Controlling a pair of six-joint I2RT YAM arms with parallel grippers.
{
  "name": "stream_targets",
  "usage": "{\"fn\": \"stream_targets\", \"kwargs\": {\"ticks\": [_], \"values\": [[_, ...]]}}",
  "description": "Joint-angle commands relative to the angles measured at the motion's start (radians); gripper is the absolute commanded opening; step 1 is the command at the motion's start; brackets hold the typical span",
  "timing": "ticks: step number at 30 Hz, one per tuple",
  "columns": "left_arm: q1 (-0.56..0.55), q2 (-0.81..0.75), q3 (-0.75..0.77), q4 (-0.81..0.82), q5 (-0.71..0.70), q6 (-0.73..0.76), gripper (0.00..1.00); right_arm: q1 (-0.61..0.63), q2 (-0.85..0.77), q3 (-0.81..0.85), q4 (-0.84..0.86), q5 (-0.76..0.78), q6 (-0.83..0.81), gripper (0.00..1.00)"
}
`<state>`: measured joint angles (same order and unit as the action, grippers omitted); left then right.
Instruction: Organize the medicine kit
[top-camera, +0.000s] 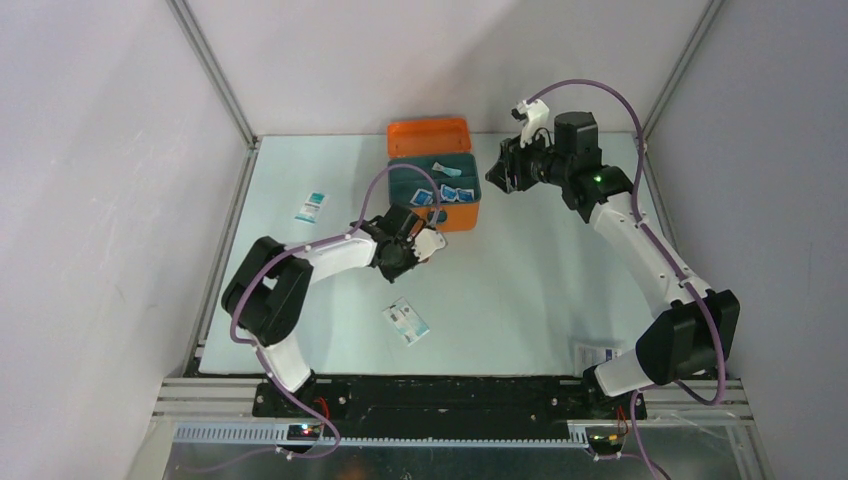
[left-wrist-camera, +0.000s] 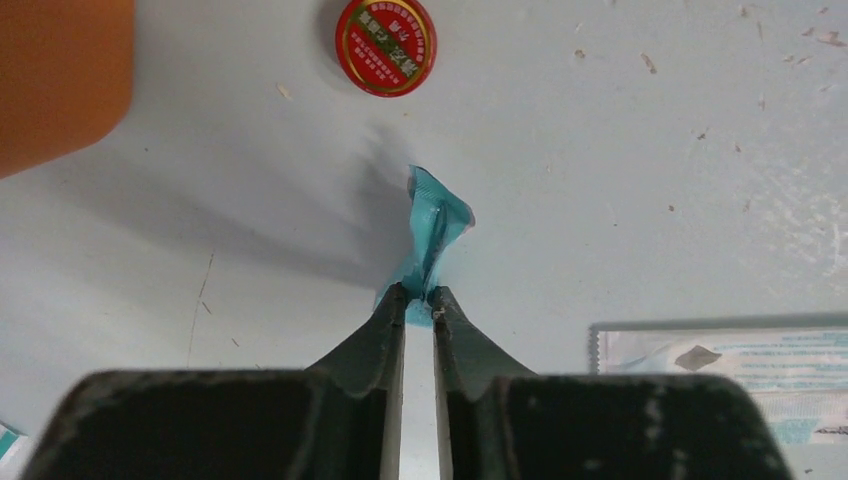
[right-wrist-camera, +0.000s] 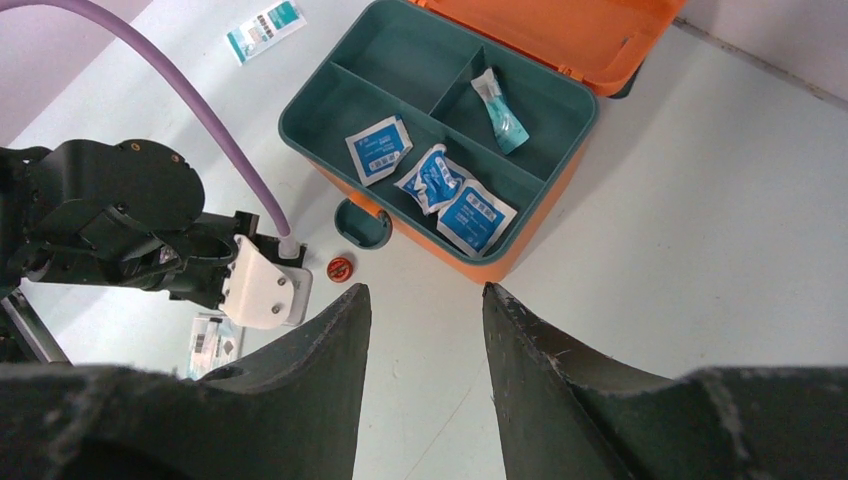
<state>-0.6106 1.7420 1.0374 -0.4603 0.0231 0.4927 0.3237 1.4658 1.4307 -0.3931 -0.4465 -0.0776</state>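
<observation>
The orange medicine kit (top-camera: 430, 137) stands open at the back middle, its lid tilted back. Its teal tray (right-wrist-camera: 400, 60) holds three blue sachets (right-wrist-camera: 435, 178) and a teal packet (right-wrist-camera: 500, 110). My left gripper (left-wrist-camera: 420, 295) is shut on a crumpled teal packet (left-wrist-camera: 437, 225) and holds it low over the table, just in front of the kit's left corner (left-wrist-camera: 50, 80). A small red round tin (left-wrist-camera: 386, 45) lies on the table beyond the packet. My right gripper (right-wrist-camera: 425, 290) is open and empty, raised to the right of the kit (right-wrist-camera: 500, 262).
A teal-and-white sachet (top-camera: 311, 206) lies left of the kit. A flat clear packet (top-camera: 405, 322) lies near the front middle, also in the left wrist view (left-wrist-camera: 730, 365). Another packet (top-camera: 597, 352) lies by the right arm's base. A small dark teal round piece is fixed to the kit's front.
</observation>
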Motion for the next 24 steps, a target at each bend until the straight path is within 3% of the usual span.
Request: {"fn": "stream_targets", "kwargs": {"ticks": [1,6,12,16,24], "values": [[-0.004,-0.055,0.035,-0.037,0.074,0.038,0.14,-0.009,-0.041,-0.007,0.039,-0.009,0.011,0.5],[-0.004,-0.176,0.048,-0.046,0.155,0.032,0.09,-0.03,-0.051,-0.02,0.048,-0.007,0.012,0.5],[-0.004,-0.248,0.191,-0.07,0.181,0.055,0.08,-0.06,-0.052,-0.022,0.056,-0.012,0.023,0.5],[-0.005,-0.192,0.35,-0.072,0.123,0.128,0.07,-0.067,-0.053,-0.028,0.063,-0.014,0.029,0.5],[-0.002,0.077,0.736,-0.068,-0.002,0.165,0.07,-0.077,-0.064,-0.041,0.065,-0.005,0.026,0.49]]}}
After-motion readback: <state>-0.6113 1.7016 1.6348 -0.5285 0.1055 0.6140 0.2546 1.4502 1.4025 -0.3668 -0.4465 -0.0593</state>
